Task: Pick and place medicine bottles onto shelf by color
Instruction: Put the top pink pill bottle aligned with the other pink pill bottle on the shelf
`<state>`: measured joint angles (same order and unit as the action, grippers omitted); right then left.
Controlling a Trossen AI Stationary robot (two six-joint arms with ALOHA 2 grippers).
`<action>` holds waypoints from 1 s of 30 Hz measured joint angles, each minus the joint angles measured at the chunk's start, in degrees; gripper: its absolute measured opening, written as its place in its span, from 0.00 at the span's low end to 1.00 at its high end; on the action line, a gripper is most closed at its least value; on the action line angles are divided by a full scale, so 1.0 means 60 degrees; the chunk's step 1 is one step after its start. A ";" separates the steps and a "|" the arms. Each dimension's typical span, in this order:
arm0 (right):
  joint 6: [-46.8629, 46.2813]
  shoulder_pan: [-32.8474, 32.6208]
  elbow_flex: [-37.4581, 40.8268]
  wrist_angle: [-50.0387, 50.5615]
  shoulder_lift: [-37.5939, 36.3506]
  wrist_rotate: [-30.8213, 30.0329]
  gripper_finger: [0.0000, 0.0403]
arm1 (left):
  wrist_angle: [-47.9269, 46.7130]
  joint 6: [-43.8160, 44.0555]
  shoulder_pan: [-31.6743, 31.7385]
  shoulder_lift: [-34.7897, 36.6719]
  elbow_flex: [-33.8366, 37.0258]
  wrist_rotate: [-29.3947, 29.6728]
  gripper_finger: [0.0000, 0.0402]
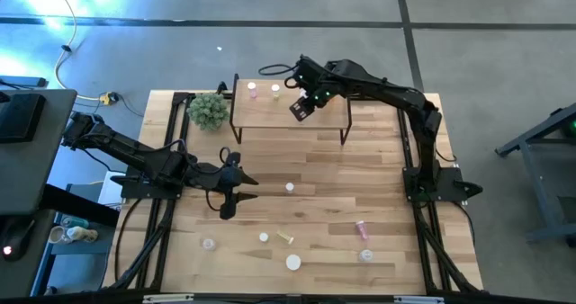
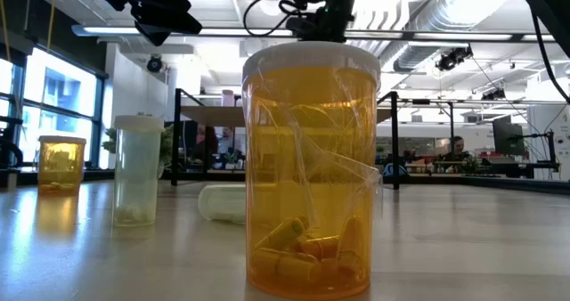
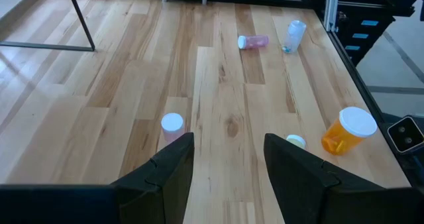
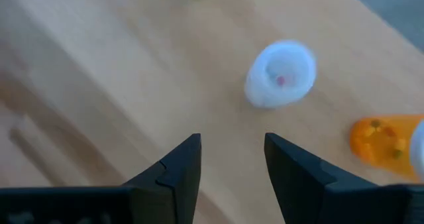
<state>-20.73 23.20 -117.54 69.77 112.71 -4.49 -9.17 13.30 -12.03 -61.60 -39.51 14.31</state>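
Fingers, left gripper (image 3: 228,177): spread apart and grasping nothing, bare wood showing between them; in the high view (image 1: 229,187) sitting left of centre.
Fingers, right gripper (image 4: 232,174): parted and empty, hovering over the shelf top; in the high view (image 1: 301,106) sitting at upper centre.
Nearest bottle: large translucent orange pill bottle with white cap (image 2: 311,167) filling the centre of the low view, capsules lying at its bottom.
Beside it: clear pale bottle with white cap (image 2: 137,169) standing left of centre in the low view; small orange bottle (image 2: 61,163) standing at far left.
Ahead of left fingers: pink bottle with white cap (image 3: 172,126) standing just beyond the left finger; upright orange bottle (image 3: 348,130) standing at right; pink bottle on its side (image 3: 253,42) and pale blue bottle (image 3: 294,36) standing toward the top.
Light-wood tabletop (image 1: 297,223): scattered bottles lying across the lower half of the high view.
Small light-wood shelf with black metal legs (image 1: 270,113): standing at upper centre of the high view; pink bottle (image 1: 252,90) and yellow-green bottle (image 1: 275,91) standing along its top edge.
Green plant (image 1: 209,111): sitting left of the shelf.
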 joint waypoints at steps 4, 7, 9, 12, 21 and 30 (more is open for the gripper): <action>0.0590 -0.0459 -0.0182 0.0462 -0.0006 0.0000 0.39 | -0.0035 0.0000 0.0000 0.0000 0.0000 0.0000 0.43; 0.1085 -0.0882 -0.0090 0.0669 -0.0071 -0.0087 0.39 | -0.0041 0.0000 0.0000 0.0000 0.0000 0.0002 0.43; 0.1297 -0.1189 -0.0087 0.0967 -0.0106 -0.0480 0.39 | -0.0081 0.0000 -0.0001 0.0000 0.0000 0.0001 0.43; 0.1365 -0.1591 -0.0076 0.1476 -0.0110 -0.1132 0.39 | -0.0080 0.0000 -0.0004 0.0000 0.0000 0.0000 0.43; 0.1296 -0.2608 -0.0060 0.2868 -0.0110 -0.1625 0.39 | -0.0080 0.0000 -0.0007 0.0000 0.0000 -0.0029 0.43; 0.0908 -0.3764 0.0762 0.3318 -0.0712 -0.2459 0.39 | -0.0308 0.0016 -0.0007 0.0000 0.0001 -0.0031 0.43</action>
<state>-15.28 0.62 -112.97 89.67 108.43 -19.25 -11.02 13.39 -12.08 -61.60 -39.50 14.12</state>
